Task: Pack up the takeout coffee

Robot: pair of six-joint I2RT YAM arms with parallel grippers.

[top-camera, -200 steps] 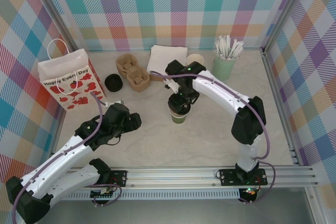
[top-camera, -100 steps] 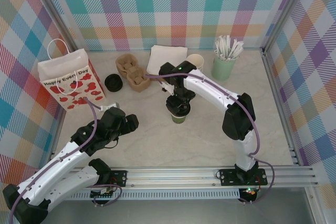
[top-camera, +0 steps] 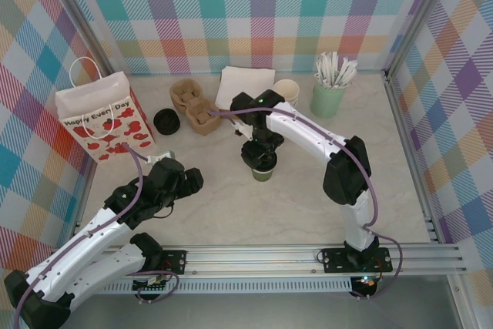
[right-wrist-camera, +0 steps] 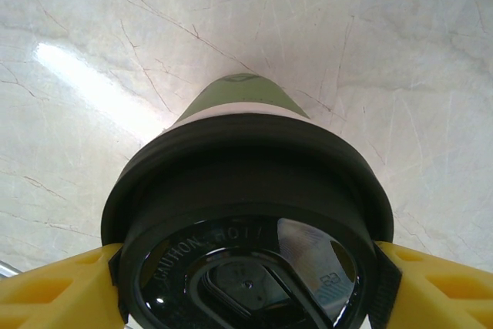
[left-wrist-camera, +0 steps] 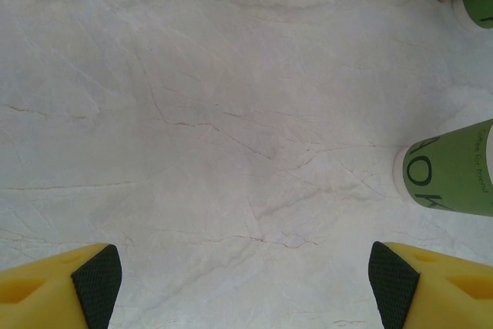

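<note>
At mid-frame in the top view, the cup [top-camera: 263, 173] stands upright on the table [top-camera: 308, 213], capped by a black lid [right-wrist-camera: 246, 213]. Over it hangs the right gripper [top-camera: 260, 158]. Its wrist view shows the black pads [right-wrist-camera: 385, 283] pressed to either side of the lid, so it is grasping the cup at the lid (green wall visible just beyond). The left gripper [left-wrist-camera: 246, 275] sits lower left of the cup, well apart from it. Its jaws are spread wide over bare table with nothing between them. Across the upper part of the frame lie a bag [top-camera: 100, 117], carriers [top-camera: 196, 107], napkins [top-camera: 245, 82], stacked cups [top-camera: 286, 88] and a stick holder [top-camera: 329, 98]. A spare lid [top-camera: 166, 121] rests between bag and carriers.
</note>
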